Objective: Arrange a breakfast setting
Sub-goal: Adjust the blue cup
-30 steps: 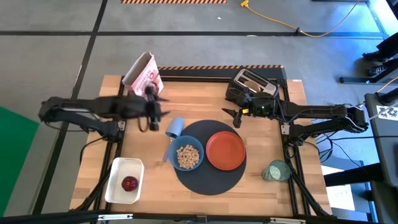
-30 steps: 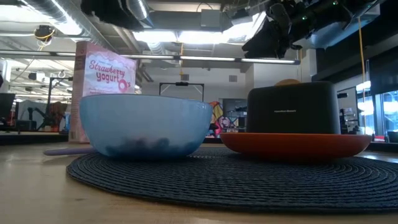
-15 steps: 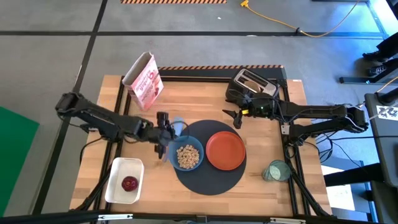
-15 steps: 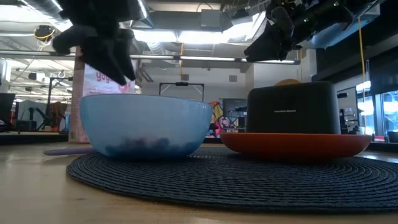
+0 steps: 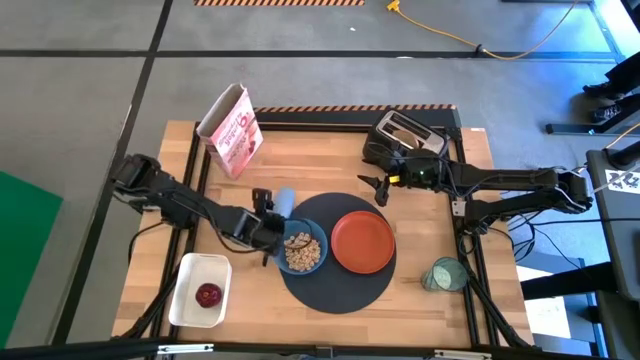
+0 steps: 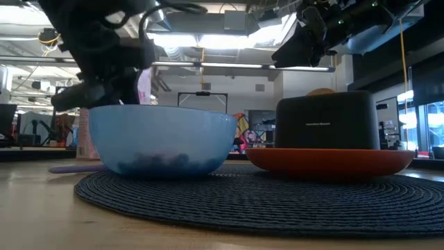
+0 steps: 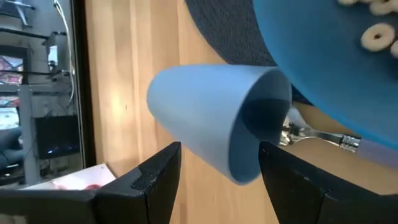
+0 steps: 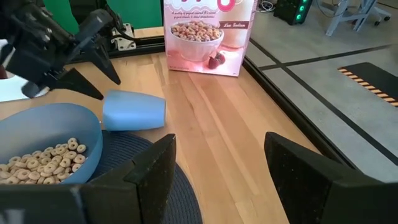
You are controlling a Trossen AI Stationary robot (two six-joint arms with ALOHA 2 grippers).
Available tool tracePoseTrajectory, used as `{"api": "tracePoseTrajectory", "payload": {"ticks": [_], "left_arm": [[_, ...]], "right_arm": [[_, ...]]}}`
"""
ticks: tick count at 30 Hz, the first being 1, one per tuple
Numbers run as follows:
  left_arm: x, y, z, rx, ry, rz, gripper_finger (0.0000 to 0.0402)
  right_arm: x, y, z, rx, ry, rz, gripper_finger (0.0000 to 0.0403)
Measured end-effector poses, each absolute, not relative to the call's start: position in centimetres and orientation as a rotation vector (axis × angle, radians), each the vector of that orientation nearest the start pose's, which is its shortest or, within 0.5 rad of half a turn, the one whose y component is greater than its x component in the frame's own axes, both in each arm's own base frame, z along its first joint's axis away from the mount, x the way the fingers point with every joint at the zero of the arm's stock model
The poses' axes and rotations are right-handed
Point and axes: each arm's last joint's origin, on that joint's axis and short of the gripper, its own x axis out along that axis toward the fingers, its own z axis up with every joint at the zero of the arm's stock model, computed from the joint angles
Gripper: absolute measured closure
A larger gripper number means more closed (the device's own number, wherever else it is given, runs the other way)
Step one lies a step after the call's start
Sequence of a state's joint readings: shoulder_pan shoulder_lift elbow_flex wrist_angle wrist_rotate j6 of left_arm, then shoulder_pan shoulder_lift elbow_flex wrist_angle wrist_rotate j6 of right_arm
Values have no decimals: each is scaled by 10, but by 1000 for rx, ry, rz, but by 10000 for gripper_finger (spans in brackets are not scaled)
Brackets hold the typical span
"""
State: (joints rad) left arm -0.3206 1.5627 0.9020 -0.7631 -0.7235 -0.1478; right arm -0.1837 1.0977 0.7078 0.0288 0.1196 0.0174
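A blue bowl (image 5: 302, 250) of cereal (image 7: 373, 38) and an orange plate (image 5: 362, 242) stand on the dark round mat (image 5: 335, 285). A light blue cup (image 7: 211, 115) lies on its side on the wood just off the mat, by the bowl. A metal spoon (image 7: 317, 135) lies beside it, partly under the bowl's edge. My left gripper (image 5: 270, 225) is open and slants down at this cup, one finger on either side of its open end, apart from it. My right gripper (image 5: 380, 187) hangs open above the table by the toaster. The pale green cup (image 5: 443, 274) lies near the table's right front.
A cereal box (image 5: 232, 130) stands at the far left and a black toaster (image 5: 405, 135) at the far right. A white tray (image 5: 190, 275) at the near left holds a dark red fruit (image 5: 208, 295). Bare wood lies between box and mat.
My left gripper has come down from beside the cereal box toward the near edge and the bowl. It has tipped downward and now stands low over the light blue cup. Its fingers have stayed open.
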Motion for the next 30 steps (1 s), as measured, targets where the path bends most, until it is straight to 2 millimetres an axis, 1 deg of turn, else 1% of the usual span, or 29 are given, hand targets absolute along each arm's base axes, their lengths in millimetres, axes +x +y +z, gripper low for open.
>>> {"api": "tracePoseTrajectory", "payload": {"ticks": [6,9,13,20,23,25,27,30], "left_arm": [[260,-52,167,577,1245,467,192],[262,-45,163,567,1263,489,203],[264,-39,163,549,1271,508,245],[265,-31,164,500,1293,493,349],[265,-26,164,486,1301,491,385],[266,-24,166,473,1299,496,391],[266,-21,167,448,1312,485,389],[270,-14,176,394,1351,462,388]], "right_arm": [[235,-47,267,29,360,-303,166],[235,-47,267,30,360,-303,166],[234,-47,266,31,368,-303,166],[234,-47,264,32,390,-302,166],[234,-47,264,32,391,-302,166],[234,-47,264,32,391,-302,166],[234,-47,264,32,391,-303,166],[234,-47,264,32,391,-302,166]]}}
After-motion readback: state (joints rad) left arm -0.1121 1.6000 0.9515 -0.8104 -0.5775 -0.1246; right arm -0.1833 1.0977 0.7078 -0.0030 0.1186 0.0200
